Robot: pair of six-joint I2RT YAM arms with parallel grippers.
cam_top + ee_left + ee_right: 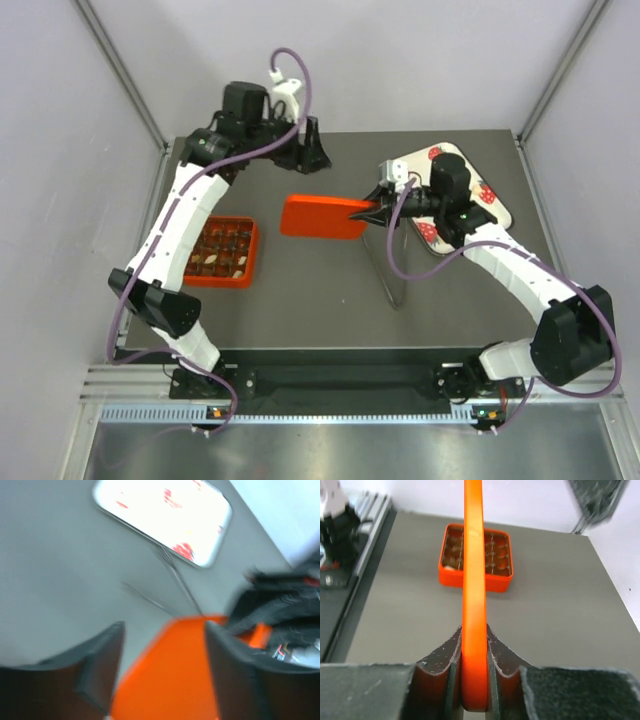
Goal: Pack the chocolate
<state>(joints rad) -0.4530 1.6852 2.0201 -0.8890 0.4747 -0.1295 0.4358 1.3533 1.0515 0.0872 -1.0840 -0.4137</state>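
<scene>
Toward the left side of the dark worktop [300, 310], small dark brown chocolate candies [232, 243] sit in the square compartments of an orange-red plastic box [218, 282], partly under the left arm. The right arm's jaws are clamped on the edge of a flat orange-red plastic lid [320, 216], held near mid-worktop. The left arm's jaws stand wide, gripping nothing, just beyond the lid.
</scene>
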